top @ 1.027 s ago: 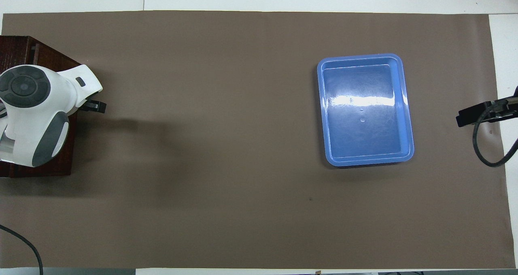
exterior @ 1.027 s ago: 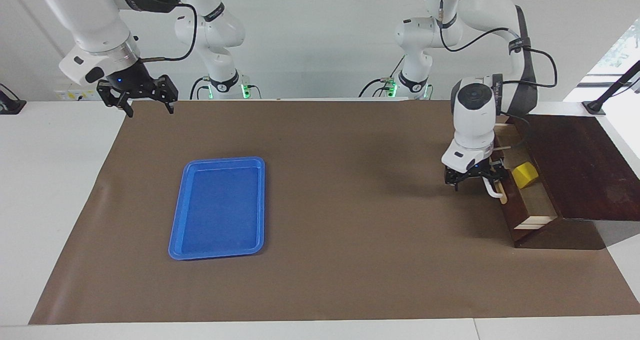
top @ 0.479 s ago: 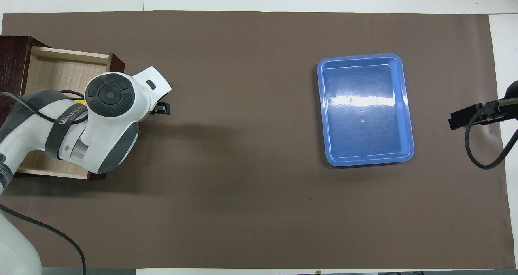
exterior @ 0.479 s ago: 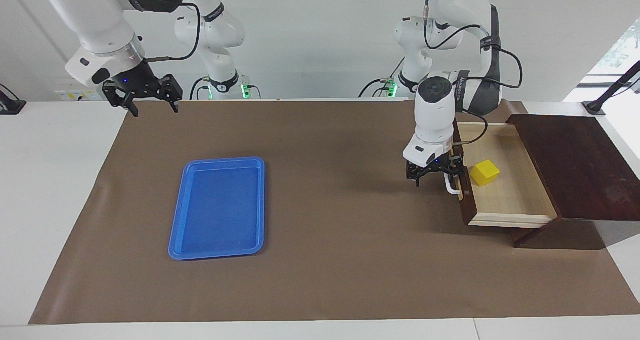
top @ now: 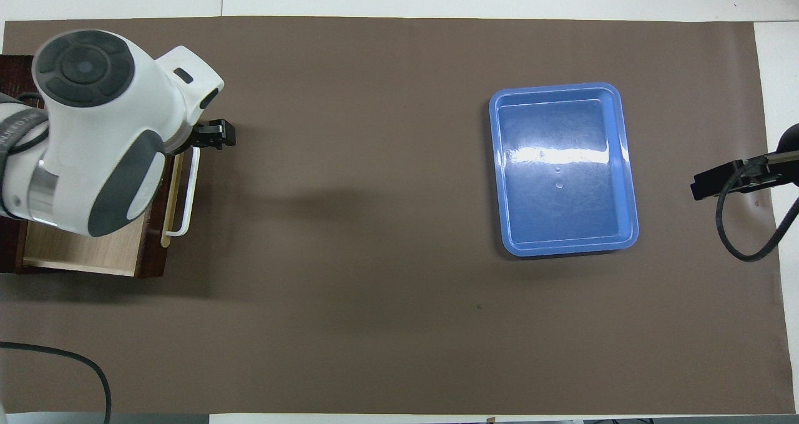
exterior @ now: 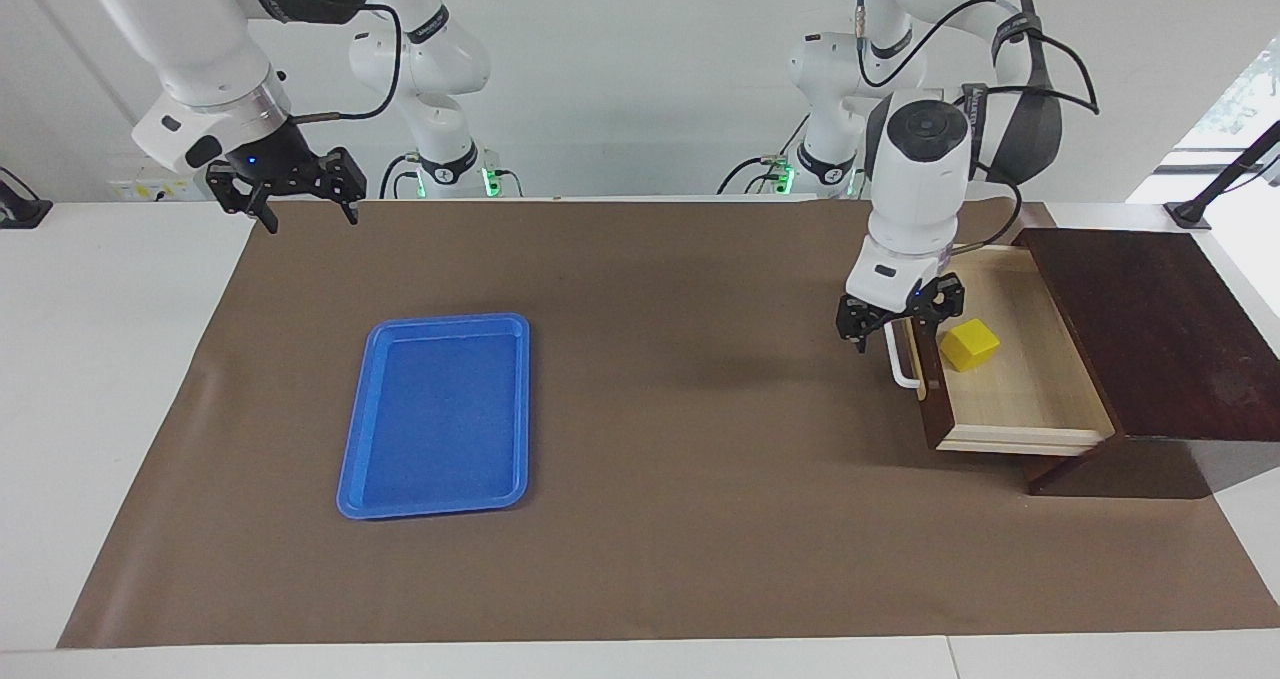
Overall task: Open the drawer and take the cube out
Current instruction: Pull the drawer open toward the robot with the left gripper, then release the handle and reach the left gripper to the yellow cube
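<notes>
Blue plastic tray [exterior: 436, 415] lies flat on brown mat [exterior: 660, 519], toward the right arm's end. Mat covers most of white counter [exterior: 90, 379].

White arms, black cables

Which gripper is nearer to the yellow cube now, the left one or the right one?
Left. The left gripper hangs open over the drawer front, beside the cube. The right gripper waits open at the right arm's end of the table.
</notes>
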`<state>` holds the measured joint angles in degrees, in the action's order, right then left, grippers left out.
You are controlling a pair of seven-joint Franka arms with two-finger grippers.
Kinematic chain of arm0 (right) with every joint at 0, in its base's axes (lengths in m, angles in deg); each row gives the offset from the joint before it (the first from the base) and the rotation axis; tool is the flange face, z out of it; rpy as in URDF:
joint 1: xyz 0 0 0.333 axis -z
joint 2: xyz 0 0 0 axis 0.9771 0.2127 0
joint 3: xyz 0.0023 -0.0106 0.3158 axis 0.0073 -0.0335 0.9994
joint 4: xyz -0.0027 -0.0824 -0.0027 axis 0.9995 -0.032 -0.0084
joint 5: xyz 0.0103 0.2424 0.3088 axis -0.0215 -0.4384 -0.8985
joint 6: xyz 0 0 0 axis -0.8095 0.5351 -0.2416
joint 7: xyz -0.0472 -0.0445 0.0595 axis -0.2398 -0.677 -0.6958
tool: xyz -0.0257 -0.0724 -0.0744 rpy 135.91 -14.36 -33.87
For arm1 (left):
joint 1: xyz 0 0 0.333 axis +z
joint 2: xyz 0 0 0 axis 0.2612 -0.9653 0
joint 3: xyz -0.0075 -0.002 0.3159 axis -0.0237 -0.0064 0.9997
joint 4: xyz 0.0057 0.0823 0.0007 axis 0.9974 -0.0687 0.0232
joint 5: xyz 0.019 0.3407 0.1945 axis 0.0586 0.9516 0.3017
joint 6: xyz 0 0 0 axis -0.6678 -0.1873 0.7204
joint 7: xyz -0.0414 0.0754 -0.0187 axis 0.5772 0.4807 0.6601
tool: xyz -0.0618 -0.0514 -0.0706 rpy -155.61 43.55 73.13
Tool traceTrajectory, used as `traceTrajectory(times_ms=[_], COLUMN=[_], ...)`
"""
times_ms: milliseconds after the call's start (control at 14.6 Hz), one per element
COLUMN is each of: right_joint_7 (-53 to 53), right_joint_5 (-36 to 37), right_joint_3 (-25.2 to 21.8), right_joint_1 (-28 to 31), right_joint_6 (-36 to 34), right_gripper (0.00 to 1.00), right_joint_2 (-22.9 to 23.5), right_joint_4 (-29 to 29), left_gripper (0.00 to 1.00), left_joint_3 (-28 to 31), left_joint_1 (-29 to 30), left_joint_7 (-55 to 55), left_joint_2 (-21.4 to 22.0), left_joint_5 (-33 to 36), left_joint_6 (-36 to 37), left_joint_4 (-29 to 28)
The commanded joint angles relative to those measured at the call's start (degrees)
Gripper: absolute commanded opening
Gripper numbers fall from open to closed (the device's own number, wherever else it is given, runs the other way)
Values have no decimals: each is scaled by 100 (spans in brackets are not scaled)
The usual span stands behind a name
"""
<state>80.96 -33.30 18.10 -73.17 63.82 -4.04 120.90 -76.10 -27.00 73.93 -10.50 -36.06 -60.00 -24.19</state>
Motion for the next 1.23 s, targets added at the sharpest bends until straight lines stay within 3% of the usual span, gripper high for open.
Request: traceTrajectory(times_ms=[0,274,685,1096,1164], right_joint_7=[-100,-91,49,1856,2226], right_joint_5=[-120,-261,-270,-708,-779], right_joint_3=[-2,-2,-2,15,15], right_joint_1=[1,19,1,-436,-551], right_joint_6=[-92,-110,-93,47,153], right_gripper=[100,100,100,100,100], right_joint_2=[-74,-74,-74,-196,-214], right_joint_4=[73,73,82,503,617], left_gripper=[100,100,100,100,85], left_joint_3=[18,9,18,18,18], left_joint_1=[656,1387,1405,1511,1511], left_joint_7=[21,-49,592,565,600], left_joint_2=[-15,214,426,426,417], left_joint_5=[-534,-623,-623,-623,-623], left_joint_6=[281,-147,-1282,-1626,-1618], left_joint_4=[287,-283,-1276,-1690,-1665])
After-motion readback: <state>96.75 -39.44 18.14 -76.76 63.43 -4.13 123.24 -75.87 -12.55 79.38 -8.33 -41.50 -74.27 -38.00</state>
